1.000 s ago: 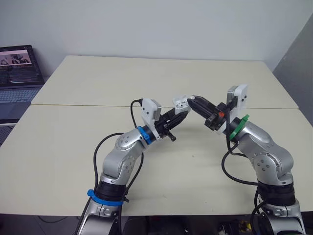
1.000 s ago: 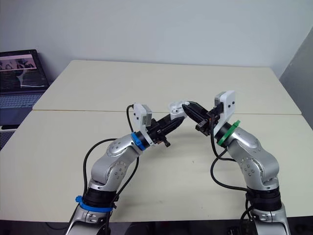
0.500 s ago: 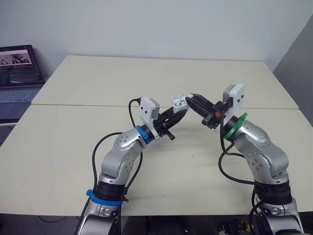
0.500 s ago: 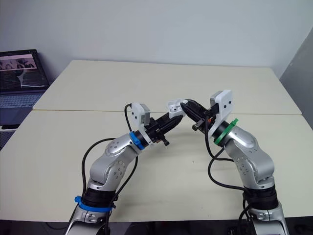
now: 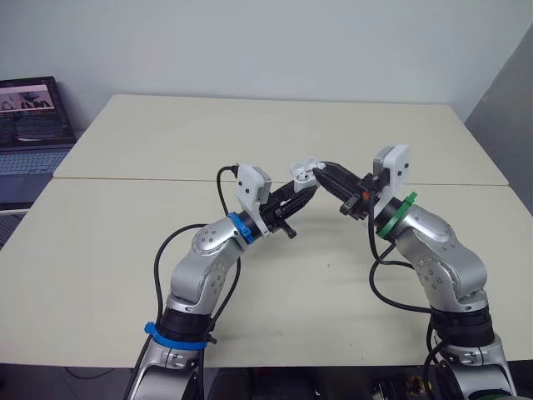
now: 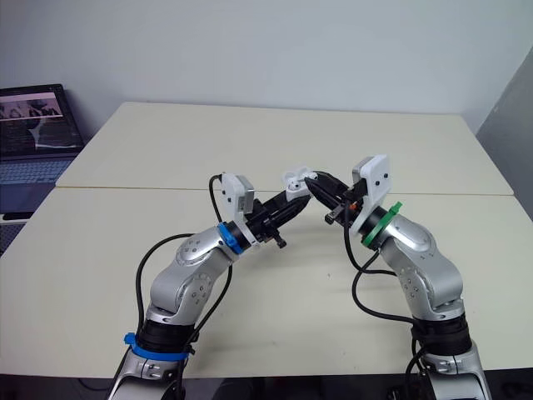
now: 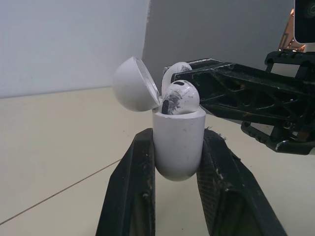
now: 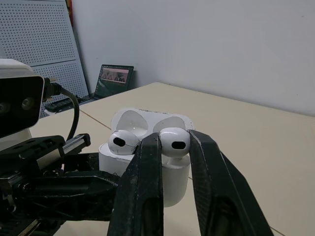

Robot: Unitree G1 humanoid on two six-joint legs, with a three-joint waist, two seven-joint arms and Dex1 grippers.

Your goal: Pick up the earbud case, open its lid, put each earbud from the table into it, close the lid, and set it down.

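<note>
Scene: from across the room, a two-armed robot holds its claws together above the middle of a pale table (image 5: pixel 125 242); an open laptop (image 5: pixel 32 117) sits off the table at about ten o'clock

Where the case is: the white earbud case (image 7: pixel 178 157) is lifted clear of the table, upright, at the meeting point of the two claws

Left claw: the left gripper (image 7: pixel 177 137) reaches in from about seven o'clock; its two black fingers are narrowed onto the sides of the case body, gripping it

Lid: the lid (image 7: pixel 130 84) is swung back on its hinge, open, leaning away towards twelve o'clock

Right claw: the right gripper (image 8: pixel 174 143) comes in from about four o'clock; its fingers are pinched on the second earbud (image 8: pixel 173 137), which is right at the mouth of the case

Case contents: one earbud (image 8: pixel 120 141) sits in its slot with its head standing above the rim; the pinched earbud is over the neighbouring slot, and whether its stem is fully down I cannot tell

Done so far, by the look of it: case picked up; lid opened; first earbud in

Left to do: push the second earbud home and release it; close the lid; set the case down on the table
</note>
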